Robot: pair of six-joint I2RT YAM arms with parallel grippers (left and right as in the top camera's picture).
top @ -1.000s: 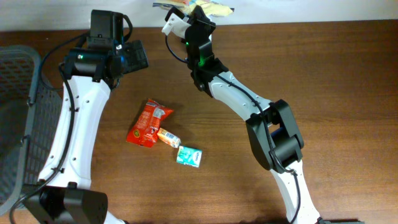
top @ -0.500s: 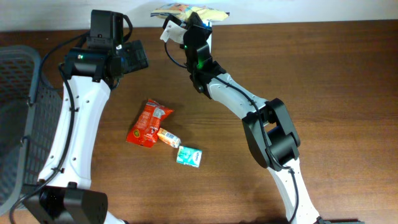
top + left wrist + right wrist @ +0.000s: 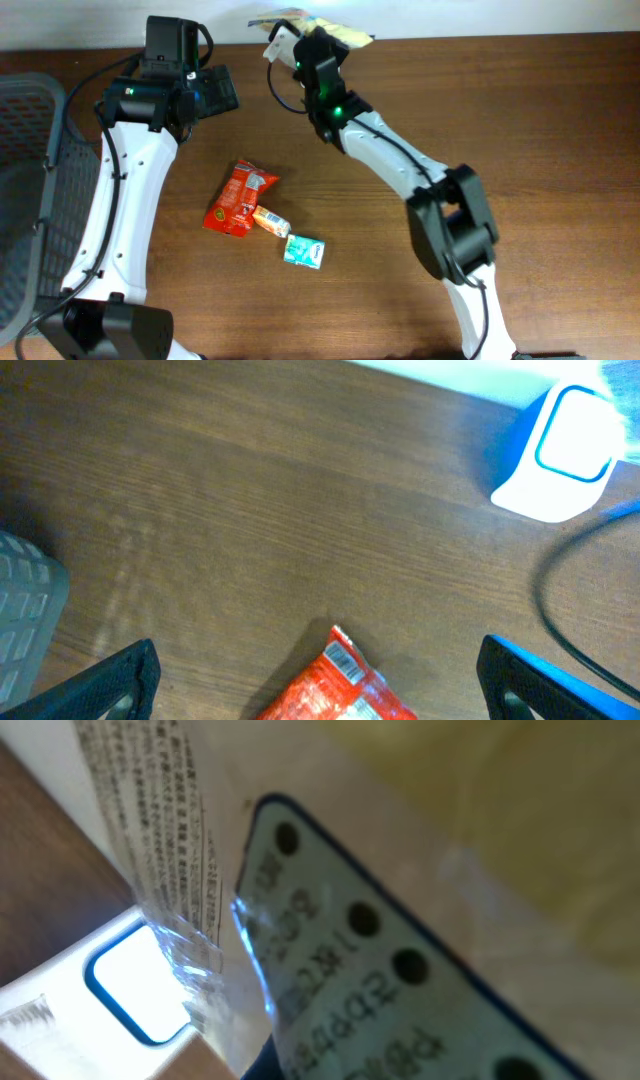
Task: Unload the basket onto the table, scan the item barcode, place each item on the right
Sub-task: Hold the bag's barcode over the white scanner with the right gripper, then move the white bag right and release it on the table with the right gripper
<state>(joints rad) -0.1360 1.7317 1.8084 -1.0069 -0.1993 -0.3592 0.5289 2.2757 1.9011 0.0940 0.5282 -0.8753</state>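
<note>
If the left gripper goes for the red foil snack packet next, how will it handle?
The red foil snack packet looks crinkled and puffy, so probably light and floppy, sagging from a corner pinch. Its glossy film may slip. Lying flat on the wooden table, it should not roll.

Bag (image 3: 352,38) is yellow, pouch (image 3: 240,197) red, packet (image 3: 304,250) teal (table (image 3: 560,150) brown).

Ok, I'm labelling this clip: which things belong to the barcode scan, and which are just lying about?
In the job: yellow packet, right gripper holding it, white scanner.
Lying about: red snack packet, small orange packet, teal packet, grey basket.
</note>
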